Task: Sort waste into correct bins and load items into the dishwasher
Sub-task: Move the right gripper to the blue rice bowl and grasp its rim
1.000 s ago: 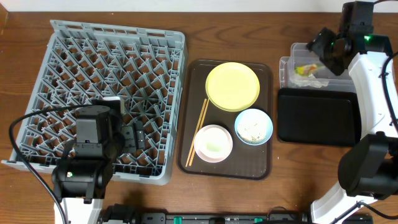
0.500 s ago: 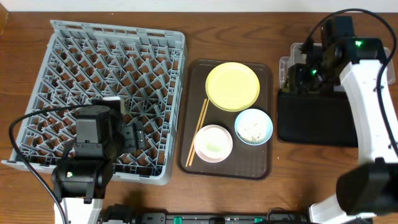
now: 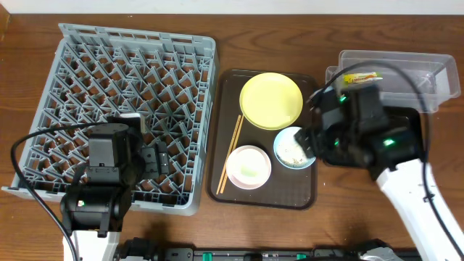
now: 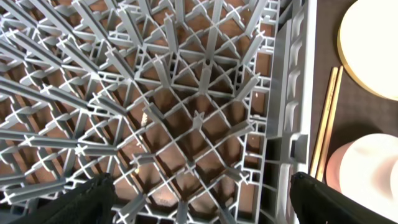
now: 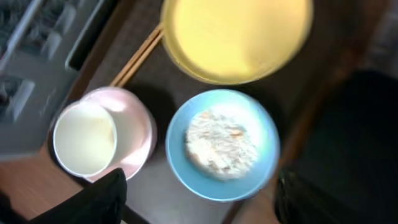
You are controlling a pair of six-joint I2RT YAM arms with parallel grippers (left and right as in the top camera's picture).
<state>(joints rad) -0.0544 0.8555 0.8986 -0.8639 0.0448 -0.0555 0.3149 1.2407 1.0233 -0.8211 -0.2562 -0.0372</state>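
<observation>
Overhead, near side: left fingers [image 4: 87, 199] wide apart, empty, above rack [image 3: 109, 65]. Right fingers [image 5: 102, 196] likewise apart, empty, over blue bowl [image 5: 180, 162] of scraps [image 5: 221, 143]. Alongside on brown tray [image 3: 304, 197]: pink bowl [image 5: 137, 134] with cup [image 5: 84, 138] inside; chopsticks [image 3: 230, 154] at left; plate [image 3: 271, 100] behind. Black tray [image 5: 367, 124] right. Farthest: tub [image 3: 406, 69] containing wrapper [image 3: 360, 77]. Wood surface [image 3: 254, 225] beneath.

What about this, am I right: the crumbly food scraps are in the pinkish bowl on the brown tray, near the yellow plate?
No. The food scraps lie in the light blue bowl, not the pinkish bowl, which holds a small white cup. The right wrist view shows it. Both bowls are on the brown tray near the yellow plate.
</observation>
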